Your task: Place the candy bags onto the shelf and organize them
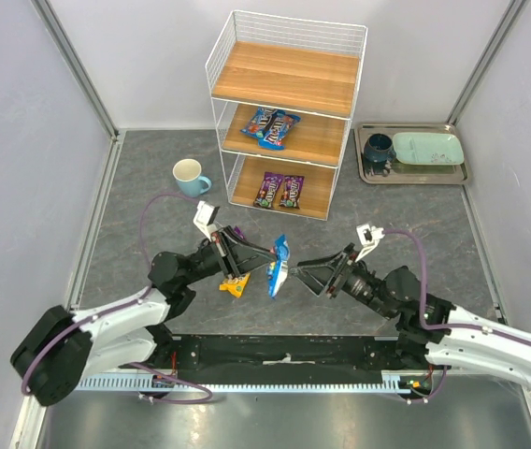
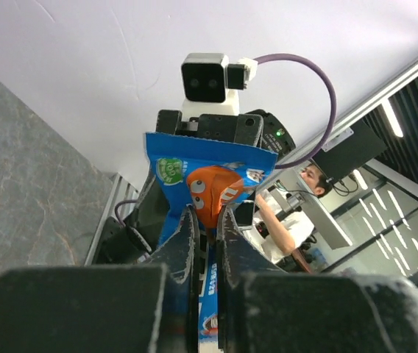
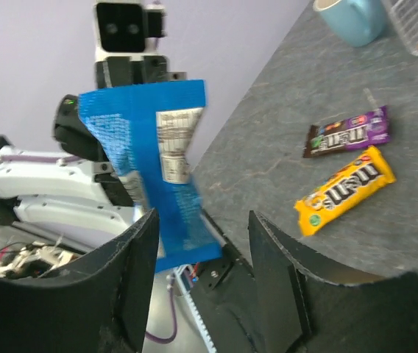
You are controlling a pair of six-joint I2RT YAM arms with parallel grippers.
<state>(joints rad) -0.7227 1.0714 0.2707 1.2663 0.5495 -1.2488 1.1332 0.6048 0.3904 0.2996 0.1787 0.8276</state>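
Blue candy bag (image 1: pixel 278 267): upright above table (image 1: pixel 135 187), between your two arms
left gripper (image 2: pixel 207 220): pressed together, pinching that bag
right gripper (image 3: pixel 203 217): spread; facing it
yellow bag (image 3: pixel 345 190): flat on table; purple bag (image 3: pixel 347 132) just beside
shelf (image 1: pixel 284 79): blue bags (image 1: pixel 272 126) on middle board; purple pair (image 1: pixel 279 190) on bottom board

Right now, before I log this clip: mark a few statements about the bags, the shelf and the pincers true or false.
1. The left pincer grips a blue candy bag. True.
2. The top board of the shelf holds two bags. False: that board is bare; shelved bags lie on the middle and bottom boards.
3. A yellow bag lies on the table. True.
4. The right pincer is clamped on the blue candy bag. False: its jaws stand open.
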